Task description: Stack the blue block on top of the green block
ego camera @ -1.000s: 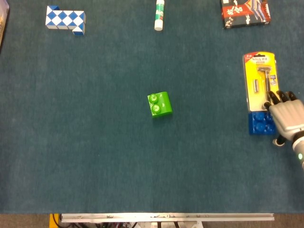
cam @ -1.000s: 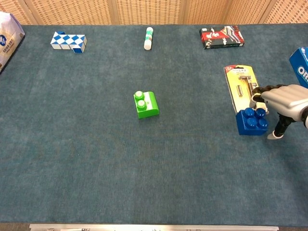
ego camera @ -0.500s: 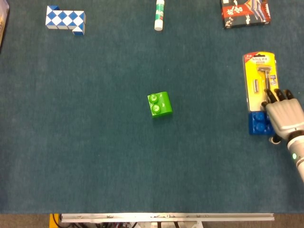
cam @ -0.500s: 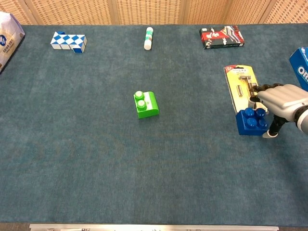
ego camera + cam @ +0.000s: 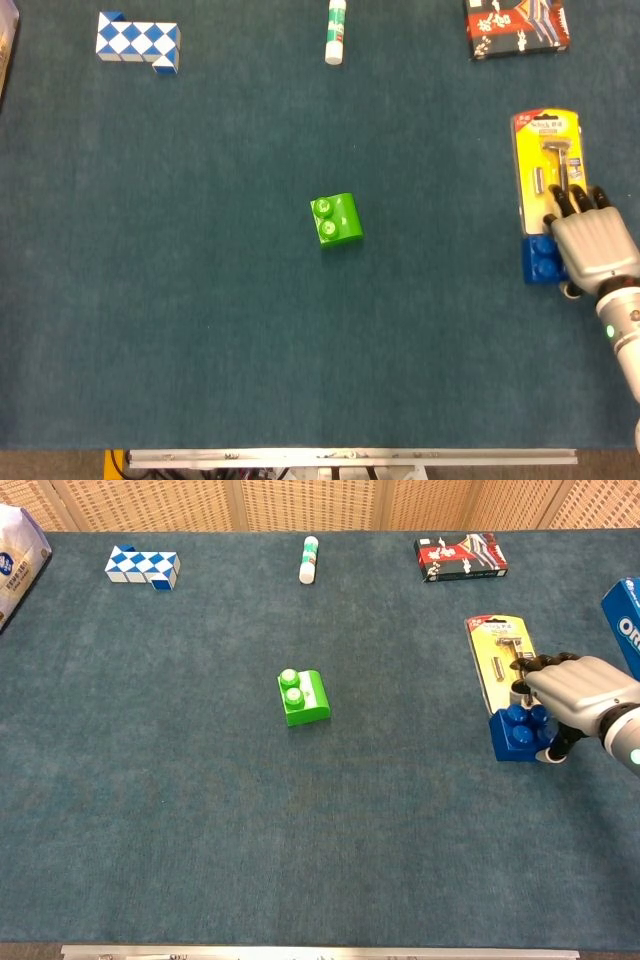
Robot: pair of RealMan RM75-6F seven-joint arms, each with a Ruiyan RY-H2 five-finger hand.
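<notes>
The green block (image 5: 336, 220) (image 5: 303, 697) sits near the middle of the blue cloth, studs up. The blue block (image 5: 540, 260) (image 5: 514, 735) rests on the cloth at the right, just in front of a yellow razor pack. My right hand (image 5: 590, 245) (image 5: 572, 690) hangs over the block's right half. Its fingers (image 5: 535, 666) reach past the block's far edge onto the pack, and the thumb (image 5: 555, 752) stands close by the block's right side. The fingers are apart, and I see no firm grip on the block. My left hand shows in neither view.
The yellow razor pack (image 5: 545, 165) (image 5: 498, 660) touches the blue block's far side. Along the far edge lie a blue-and-white checkered toy (image 5: 138, 40), a glue stick (image 5: 336, 30) and a red box (image 5: 517, 27). A blue packet (image 5: 626, 625) stands at the right edge.
My right hand has slid left over the blue block, covering more of it, and its thumb has come in to the block's side. The blocks have not moved.
</notes>
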